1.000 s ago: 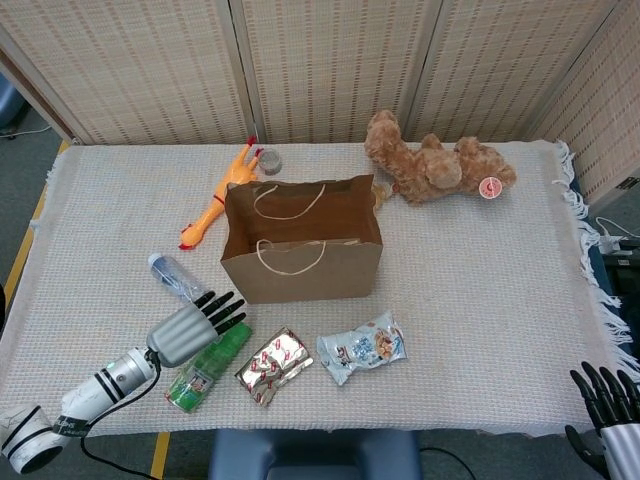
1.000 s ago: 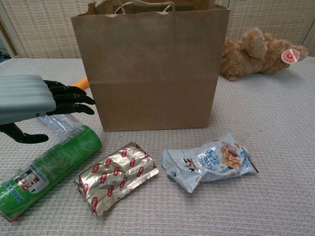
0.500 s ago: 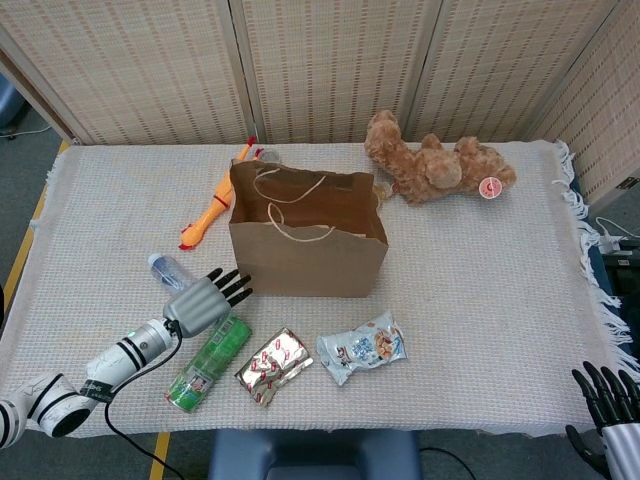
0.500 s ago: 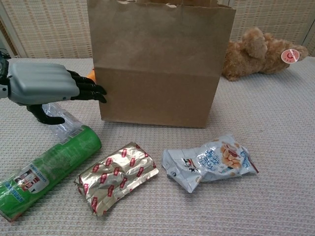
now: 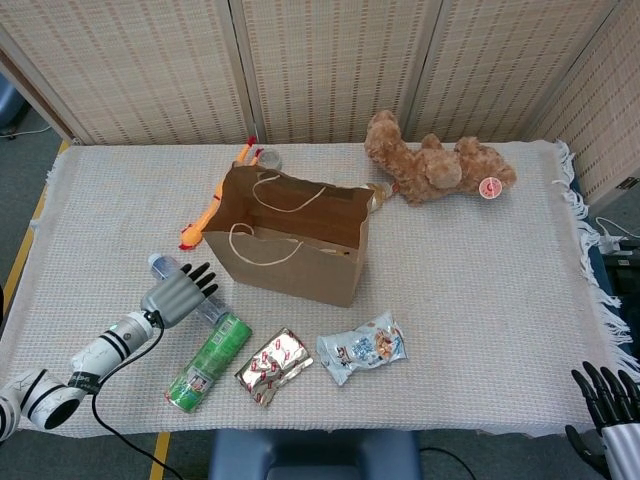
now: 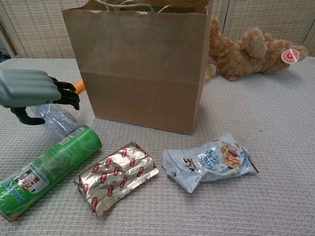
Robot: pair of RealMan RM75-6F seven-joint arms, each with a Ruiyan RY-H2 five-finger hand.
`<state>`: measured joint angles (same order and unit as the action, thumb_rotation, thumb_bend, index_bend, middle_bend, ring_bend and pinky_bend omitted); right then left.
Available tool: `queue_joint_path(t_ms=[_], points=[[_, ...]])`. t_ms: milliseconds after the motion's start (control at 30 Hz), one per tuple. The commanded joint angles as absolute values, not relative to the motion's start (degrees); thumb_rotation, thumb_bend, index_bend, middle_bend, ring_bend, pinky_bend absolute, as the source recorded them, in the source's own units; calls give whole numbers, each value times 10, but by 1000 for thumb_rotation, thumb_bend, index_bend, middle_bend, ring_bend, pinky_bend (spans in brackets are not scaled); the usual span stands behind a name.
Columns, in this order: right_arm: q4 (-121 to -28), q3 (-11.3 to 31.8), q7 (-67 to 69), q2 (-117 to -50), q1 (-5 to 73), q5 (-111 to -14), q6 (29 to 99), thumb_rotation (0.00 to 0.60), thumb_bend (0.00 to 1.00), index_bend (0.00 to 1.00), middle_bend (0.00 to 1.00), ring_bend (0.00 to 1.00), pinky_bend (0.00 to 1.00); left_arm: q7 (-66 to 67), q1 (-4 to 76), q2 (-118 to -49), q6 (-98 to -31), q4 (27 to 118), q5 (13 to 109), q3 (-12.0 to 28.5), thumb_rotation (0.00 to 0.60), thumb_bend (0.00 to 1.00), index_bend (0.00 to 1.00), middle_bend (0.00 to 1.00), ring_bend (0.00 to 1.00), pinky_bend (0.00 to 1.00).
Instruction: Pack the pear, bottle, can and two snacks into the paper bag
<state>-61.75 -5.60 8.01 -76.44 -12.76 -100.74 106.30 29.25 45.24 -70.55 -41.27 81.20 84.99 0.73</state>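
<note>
Table [image 5: 480, 260] covered with a white woven cloth, fringed on the right edge; woven-reed screen panels [image 5: 330, 65] stand behind it. Left hand [image 5: 178, 294] hovers over the clear plastic bottle [image 5: 170, 272], fingers apart and slightly curled, holding nothing. Paper bag [image 5: 290, 248] stands open, skewed, just to the right of that hand. Green can [image 5: 208, 362] lies on its side just in front of the hand; foil snack [image 5: 273, 364] and blue-white snack packet [image 5: 362, 347] lie further right of it. Rubber chicken [image 5: 215, 205] and brown plush toy [image 5: 435, 165] lie beyond the bag. Right hand [image 5: 607, 405] at the table's near right corner, fingers spread, empty. Pear not seen.
</note>
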Motion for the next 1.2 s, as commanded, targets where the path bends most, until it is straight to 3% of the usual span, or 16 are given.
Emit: queue_joint_path(t_ms=[33, 300, 500, 567, 700, 800, 1200], points=[[-617, -56, 79, -765, -128, -1008, 1063, 600, 231, 0, 0, 0, 0, 284, 447, -707, -415, 795, 850, -3, 600, 377, 171, 103, 51, 262], [-619, -56, 75, -764, -127, -1009, 1062, 600, 231, 0, 0, 0, 0, 255, 438, -723, -420, 761, 846, -15, 600, 378, 171, 109, 57, 274], [-620, -56, 74, -764, -127, -1008, 1062, 600, 231, 0, 0, 0, 0, 238, 431, -737, -434, 745, 859, -26, 600, 398, 223, 172, 159, 364], [-620, -56, 74, -764, -127, -1008, 1062, 600, 231, 0, 0, 0, 0, 232, 429, -741, -444, 739, 866, -29, 600, 440, 286, 244, 233, 425], [-619, -56, 76, -764, -128, -1008, 1063, 600, 232, 0, 0, 0, 0, 223, 423, -745, -463, 730, 876, -31, 600, 579, 538, 534, 480, 619], [-618, -56, 77, -764, -128, -1008, 1063, 600, 232, 0, 0, 0, 0, 218, 418, -739, -475, 728, 877, -31, 600, 627, 627, 631, 564, 677], [-613, -56, 81, -766, -129, -1009, 1066, 600, 231, 0, 0, 0, 0, 166, 385, -651, -588, 805, 811, 56, 600, 633, 647, 649, 579, 676]])
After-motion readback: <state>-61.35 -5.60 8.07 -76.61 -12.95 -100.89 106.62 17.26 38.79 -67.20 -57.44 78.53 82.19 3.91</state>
